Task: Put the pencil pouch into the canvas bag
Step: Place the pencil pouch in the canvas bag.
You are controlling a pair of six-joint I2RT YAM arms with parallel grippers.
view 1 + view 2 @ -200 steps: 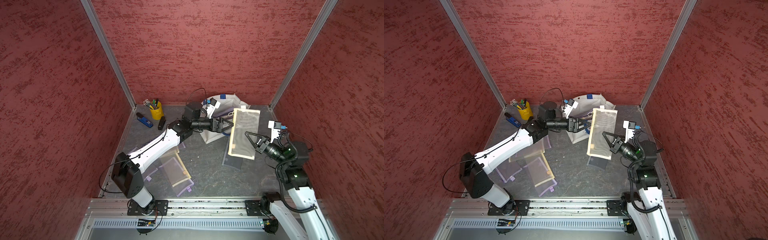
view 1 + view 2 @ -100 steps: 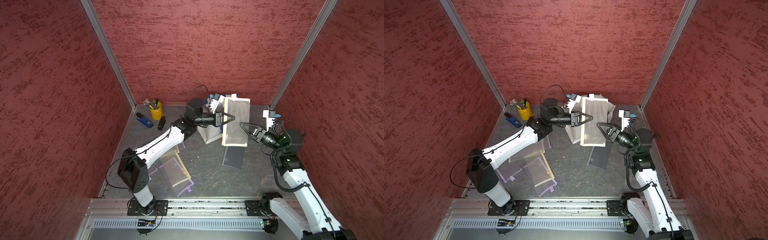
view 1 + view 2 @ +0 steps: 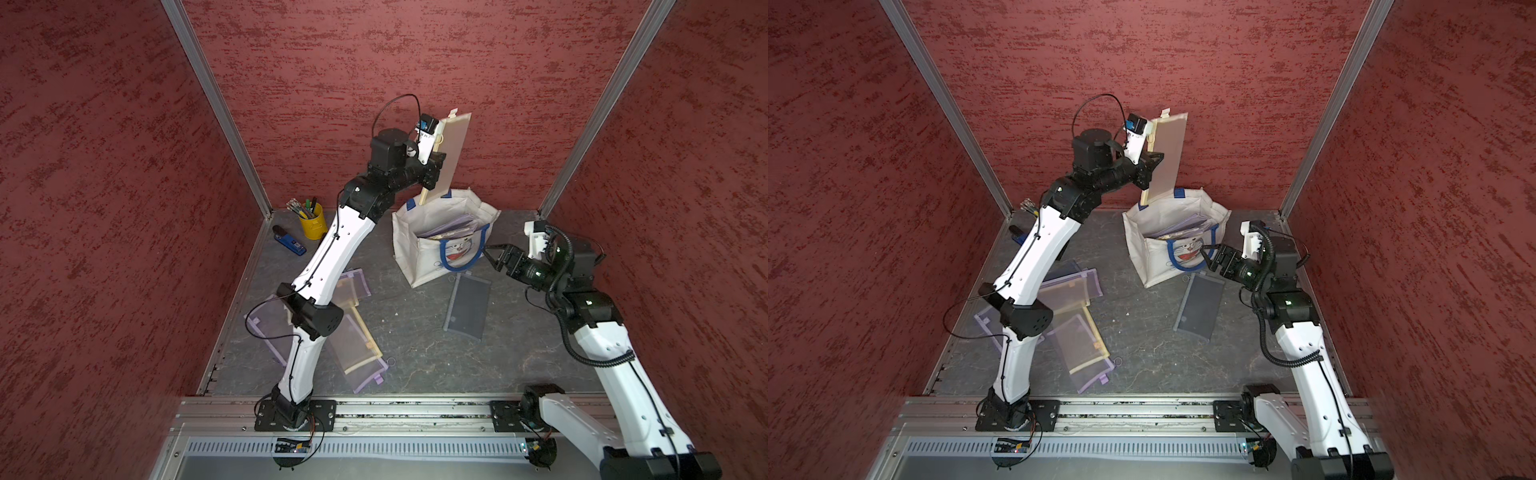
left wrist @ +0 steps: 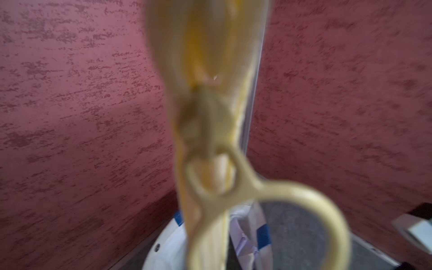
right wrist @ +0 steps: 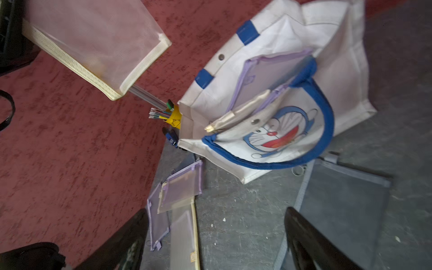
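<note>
The left gripper [image 3: 439, 163] is pinched tight on the cream pencil pouch [image 3: 453, 149] and holds it up high, near the top middle of a top view. The pouch's low corner hangs just over the open canvas bag [image 3: 415, 249] in the middle. The right gripper [image 3: 492, 257], jaws wide apart and holding nothing, sits beside the bag's front. A grey pouch [image 3: 467, 307] lies flat below.
</note>
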